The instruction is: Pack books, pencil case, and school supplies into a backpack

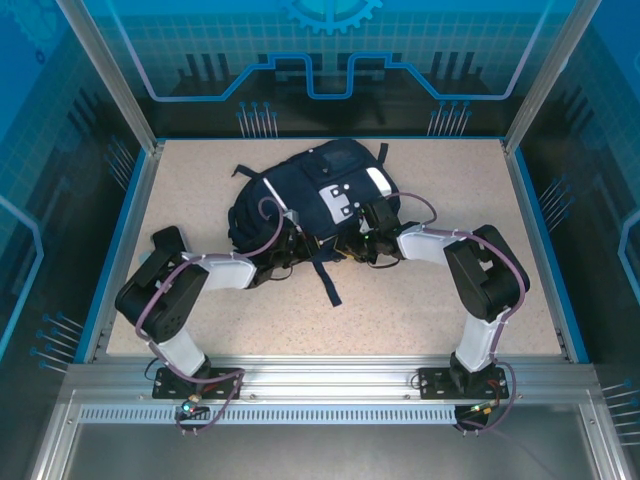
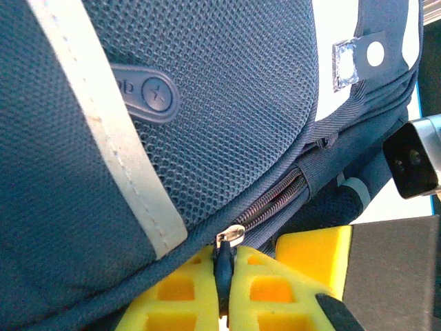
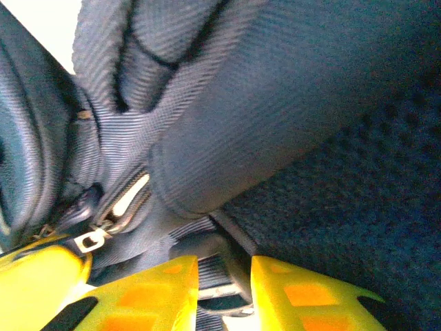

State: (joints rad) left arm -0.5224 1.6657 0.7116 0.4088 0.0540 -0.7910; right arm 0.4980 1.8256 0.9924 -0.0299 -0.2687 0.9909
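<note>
The navy backpack lies in the middle of the table, with white stripes and patches on top. At its near left side my left gripper is pressed against the fabric. Its yellow fingers are shut on the dark zipper pull, just below the silver slider of a closed zipper. My right gripper is at the bag's near right side. There its jaws pinch a ribbed strap piece under a padded roll of fabric. Books, pencil case and school supplies are hidden or out of view, except for what look like school supplies at the table's left edge.
A dark strap trails from the backpack toward the near edge between the two arms. The speckled tabletop is bounded by a blue rim and metal corner posts. My right wrist's camera housing sits close beside the left gripper.
</note>
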